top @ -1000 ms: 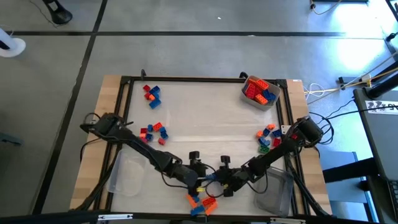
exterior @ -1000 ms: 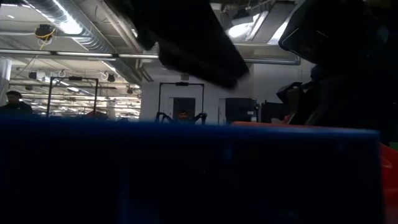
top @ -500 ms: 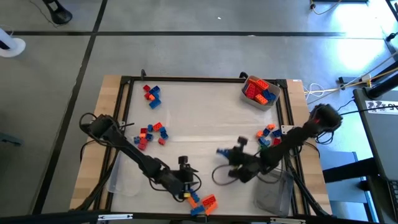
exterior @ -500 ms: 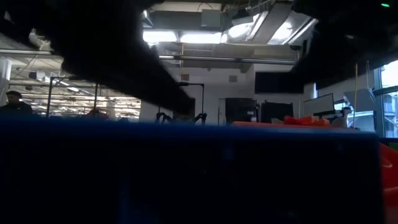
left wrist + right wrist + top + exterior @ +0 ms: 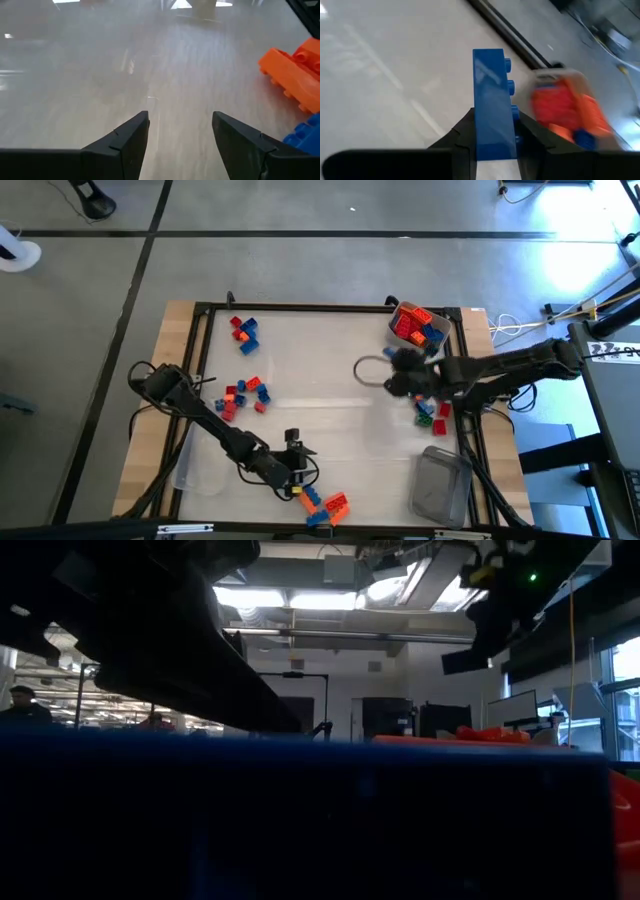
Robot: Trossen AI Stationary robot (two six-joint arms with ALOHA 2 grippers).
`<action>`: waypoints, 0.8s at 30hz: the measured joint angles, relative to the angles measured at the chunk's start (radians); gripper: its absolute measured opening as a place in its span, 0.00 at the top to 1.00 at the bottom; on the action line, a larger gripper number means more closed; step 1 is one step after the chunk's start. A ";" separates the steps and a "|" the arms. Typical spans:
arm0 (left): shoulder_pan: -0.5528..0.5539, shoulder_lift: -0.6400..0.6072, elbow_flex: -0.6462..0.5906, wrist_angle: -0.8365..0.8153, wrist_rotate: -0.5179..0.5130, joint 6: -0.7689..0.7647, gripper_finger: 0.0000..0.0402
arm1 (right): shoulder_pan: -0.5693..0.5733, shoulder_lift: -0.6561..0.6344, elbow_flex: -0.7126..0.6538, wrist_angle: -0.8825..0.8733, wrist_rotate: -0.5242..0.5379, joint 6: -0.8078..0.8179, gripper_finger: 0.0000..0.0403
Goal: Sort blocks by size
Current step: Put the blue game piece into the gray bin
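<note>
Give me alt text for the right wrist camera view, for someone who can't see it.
The right gripper is shut on a blue block, held on end between its two dark fingers above the pale table. Beyond it, blurred, sits a clear tub of red, orange and blue blocks by a dark frame rail.

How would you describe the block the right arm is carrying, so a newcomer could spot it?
Find the clear tub of bricks at the table's far right corner. Just short of it hangs the right gripper, its jaws shut on a blue brick, the only block off the table.

Glossy, smooth plastic blue brick [image 5: 493, 105] in matt dark fingers [image 5: 462, 135]; pale table top [image 5: 100, 65] shows a soft sheen.
</note>
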 joint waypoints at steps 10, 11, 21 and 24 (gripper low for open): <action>0.000 0.000 0.000 -0.002 0.000 0.000 0.48 | -0.415 -0.015 0.000 -0.094 -0.163 0.007 0.77; 0.000 0.000 0.000 -0.003 0.000 0.000 0.48 | -0.455 -0.015 0.000 -0.097 -0.168 0.005 0.77; 0.000 0.000 0.000 -0.004 0.000 -0.001 0.48 | -0.764 -0.015 0.000 -0.110 -0.250 -0.020 0.77; 0.000 0.000 0.000 -0.004 0.000 -0.001 0.48 | -0.821 -0.015 0.000 -0.110 -0.269 -0.020 0.77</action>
